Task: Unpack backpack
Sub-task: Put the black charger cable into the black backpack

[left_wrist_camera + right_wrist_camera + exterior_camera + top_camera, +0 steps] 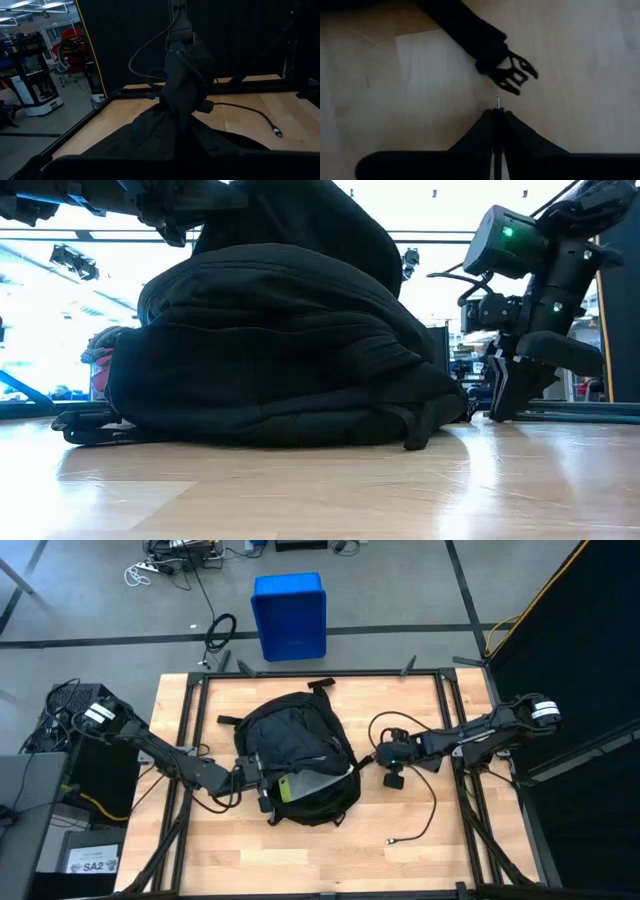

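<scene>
Only one piece of writing can be read. In the high view a small white label (pixel 92 863) lies on the floor off the near left corner of the wooden table (pixel 420 860), and it seems to read "SA2", though the letters are tiny. A second line under it is too small to make out. The black backpack (pixel 300 755) on the table shows no legible logo or brand in any view, and the blue plastic bin (pixel 290 615) beyond the table's far edge bears no readable marking.
</scene>
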